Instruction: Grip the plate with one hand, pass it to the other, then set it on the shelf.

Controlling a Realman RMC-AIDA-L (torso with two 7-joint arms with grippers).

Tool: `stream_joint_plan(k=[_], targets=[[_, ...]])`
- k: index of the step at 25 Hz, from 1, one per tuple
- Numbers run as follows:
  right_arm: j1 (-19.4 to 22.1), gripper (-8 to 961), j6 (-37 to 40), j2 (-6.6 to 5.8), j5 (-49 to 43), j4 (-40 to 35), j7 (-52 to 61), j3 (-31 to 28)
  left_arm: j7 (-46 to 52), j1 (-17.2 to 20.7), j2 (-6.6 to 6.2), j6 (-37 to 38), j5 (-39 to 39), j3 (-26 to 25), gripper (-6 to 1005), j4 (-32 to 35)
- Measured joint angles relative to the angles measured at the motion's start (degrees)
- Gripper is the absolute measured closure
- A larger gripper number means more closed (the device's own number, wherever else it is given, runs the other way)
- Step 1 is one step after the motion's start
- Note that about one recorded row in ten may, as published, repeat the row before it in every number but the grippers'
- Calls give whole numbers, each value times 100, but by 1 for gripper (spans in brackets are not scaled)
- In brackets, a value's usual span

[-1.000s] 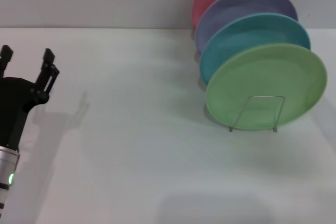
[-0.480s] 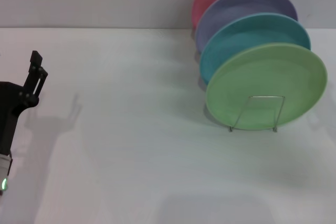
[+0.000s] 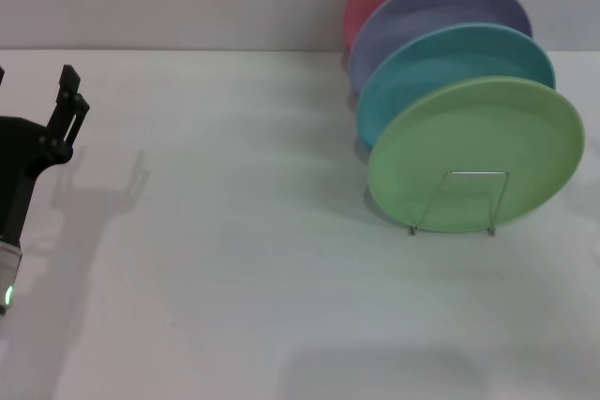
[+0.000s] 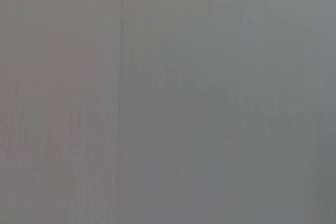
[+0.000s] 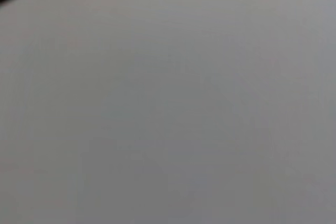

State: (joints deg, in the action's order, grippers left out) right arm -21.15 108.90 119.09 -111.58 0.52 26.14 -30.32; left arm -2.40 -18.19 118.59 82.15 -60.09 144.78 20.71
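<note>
- The plate (image 3: 475, 154) stands on edge in the shelf (image 3: 459, 201) at 3 o'clock on the worktop (image 3: 234, 259), foremost of four, near the right edge.
- Bare white worktop spreads toward 9 o'clock.
- The left gripper (image 3: 33, 100) hangs at 9 o'clock; its jaws are open.
- Grey wall behind.

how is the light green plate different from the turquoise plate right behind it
The light green plate stands at the front of the row with its whole face showing, while the turquoise plate shows only its upper part, the rest hidden behind the green one. A wire loop of the shelf crosses the green plate's face; none shows across the turquoise plate. Both are round, stand tilted on edge and look similar in size.
</note>
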Motion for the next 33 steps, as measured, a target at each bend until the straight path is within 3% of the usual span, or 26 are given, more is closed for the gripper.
stream_joint_plan(k=[10, 20, 33], targets=[[464, 389, -923, 19, 1336, 468, -478, -44, 165, -202, -22, 42, 50, -612, 183, -206], [527, 388, -1061, 0, 1500, 251, -556, -787, 229, -245, -22, 120, 27, -980, 183, -430], [487, 388, -1190, -18, 1508, -19, -552, -884, 232, -98, -7, 93, 64, -1107, 181, -433]])
